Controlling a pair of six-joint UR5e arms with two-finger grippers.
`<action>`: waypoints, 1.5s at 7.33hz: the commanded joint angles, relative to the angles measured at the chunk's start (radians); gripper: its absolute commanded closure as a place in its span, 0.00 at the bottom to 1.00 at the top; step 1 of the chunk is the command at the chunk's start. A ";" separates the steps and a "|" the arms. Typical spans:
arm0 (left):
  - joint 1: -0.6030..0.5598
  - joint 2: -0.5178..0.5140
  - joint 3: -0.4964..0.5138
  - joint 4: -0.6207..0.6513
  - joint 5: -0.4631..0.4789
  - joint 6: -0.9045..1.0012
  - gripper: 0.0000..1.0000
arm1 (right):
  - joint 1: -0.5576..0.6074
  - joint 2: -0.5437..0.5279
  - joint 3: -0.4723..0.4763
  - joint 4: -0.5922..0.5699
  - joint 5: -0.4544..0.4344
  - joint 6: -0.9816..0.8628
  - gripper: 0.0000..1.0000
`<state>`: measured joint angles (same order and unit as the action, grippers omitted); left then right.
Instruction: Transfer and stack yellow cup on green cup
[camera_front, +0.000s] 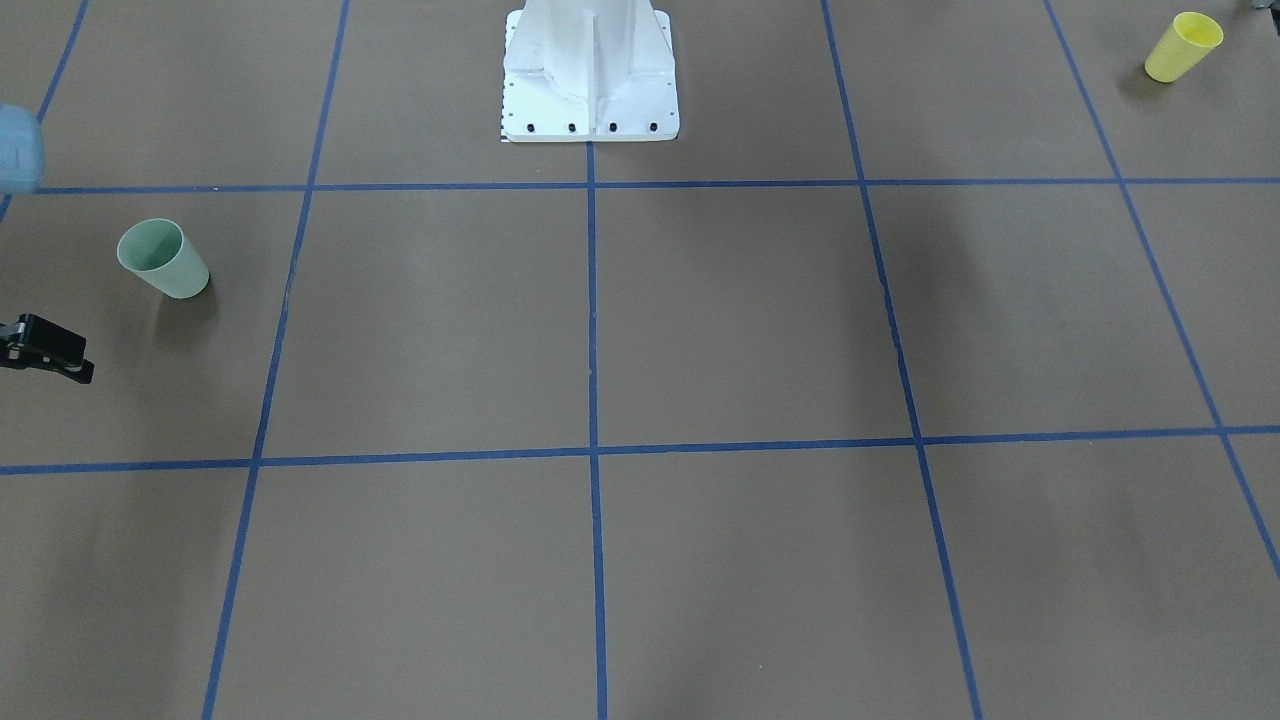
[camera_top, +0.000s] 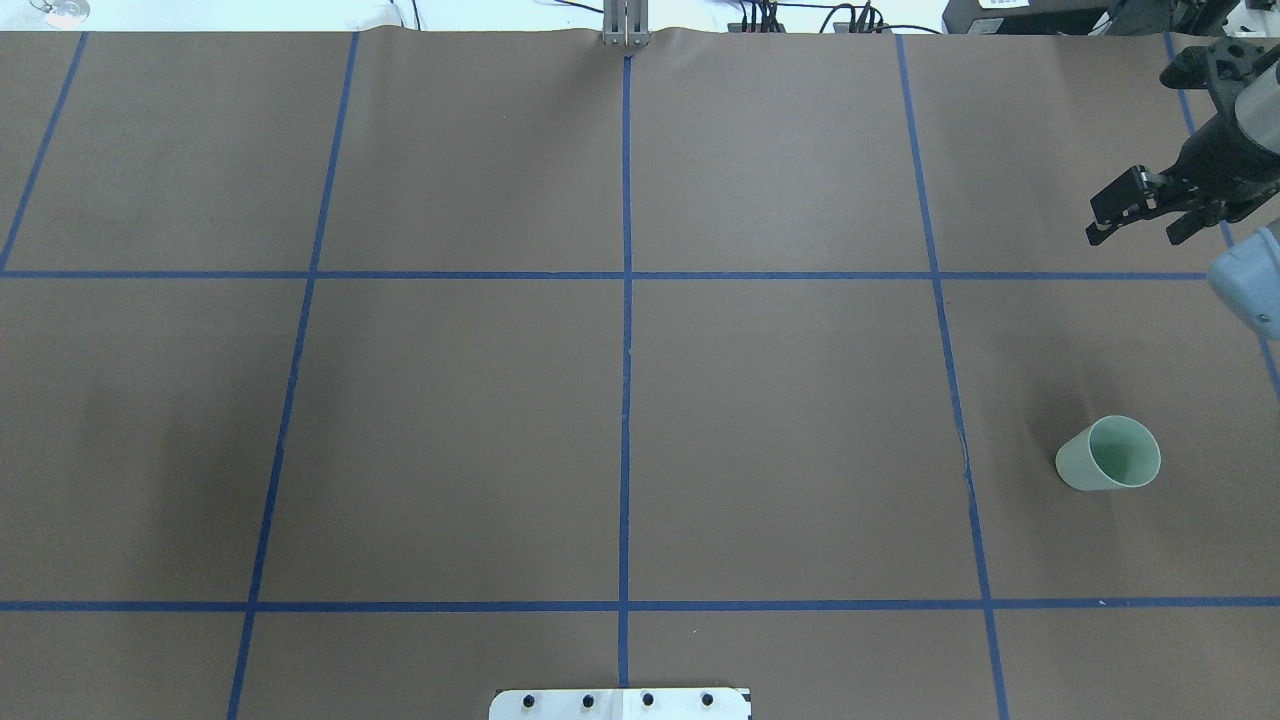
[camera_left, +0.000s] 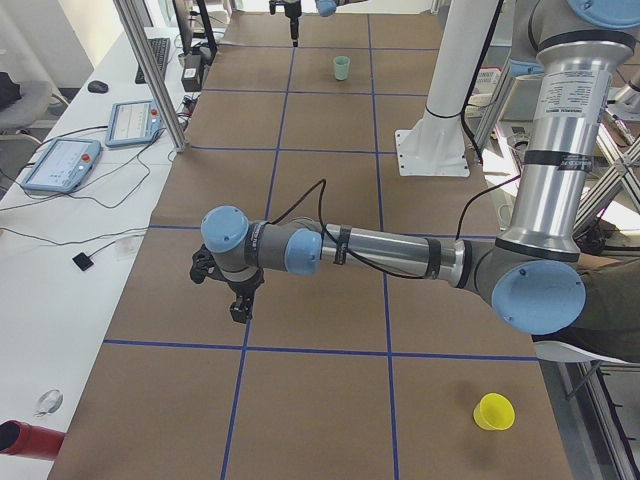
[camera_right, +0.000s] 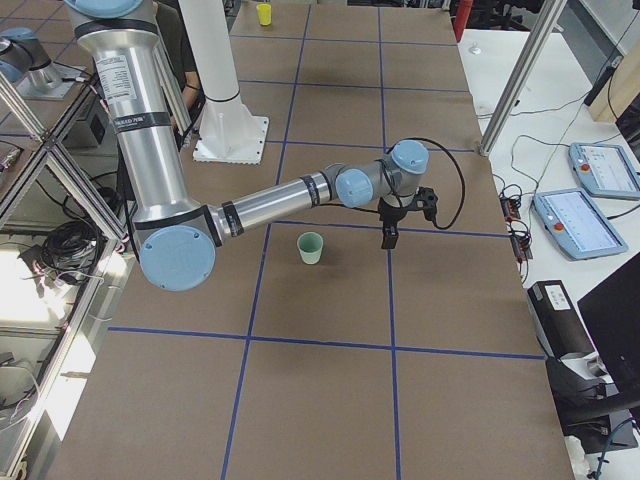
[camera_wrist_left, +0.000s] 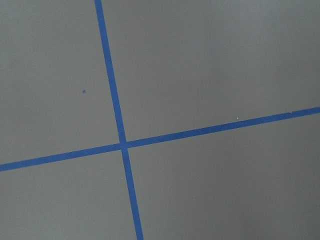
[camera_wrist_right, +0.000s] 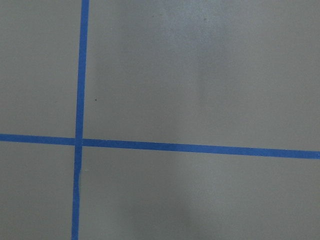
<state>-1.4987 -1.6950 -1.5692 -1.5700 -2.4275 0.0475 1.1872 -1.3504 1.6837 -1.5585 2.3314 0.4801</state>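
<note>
Small bright yellow tapered plastic cup (camera_front: 1183, 47) stands upright, mouth up, on the brown paper-covered table (camera_top: 450, 420), at the robot's left end near the robot's edge. Small pale mint-green tapered plastic cup (camera_top: 1108, 455) stands upright at the right end, so the two cups are well apart. Right tool (camera_top: 1135, 235) has its fingers spread and grips nothing. It hangs near the green cup on the operators' side, not touching it. Left tool (camera_left: 240, 310) points down over the table, well apart from the yellow cup. We cannot tell whether it is spread or closed. Both wrist views show only blue tape lines (camera_wrist_left: 120, 145) crossing on the table. Printed label (camera_left: 567, 92) on the near arm's link is too small for us to read.
</note>
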 joint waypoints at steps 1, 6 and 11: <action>0.000 -0.011 -0.006 0.005 0.007 0.000 0.00 | 0.002 -0.009 0.014 -0.008 0.003 -0.008 0.00; -0.003 0.035 0.000 0.001 0.019 -0.002 0.00 | 0.210 -0.117 0.027 -0.011 0.130 0.002 0.00; 0.000 0.018 -0.025 0.011 0.137 -0.044 0.00 | 0.210 -0.167 0.030 -0.014 0.020 -0.078 0.00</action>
<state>-1.4996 -1.6756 -1.5849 -1.5621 -2.3408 0.0210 1.3991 -1.5110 1.7173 -1.5689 2.3703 0.4496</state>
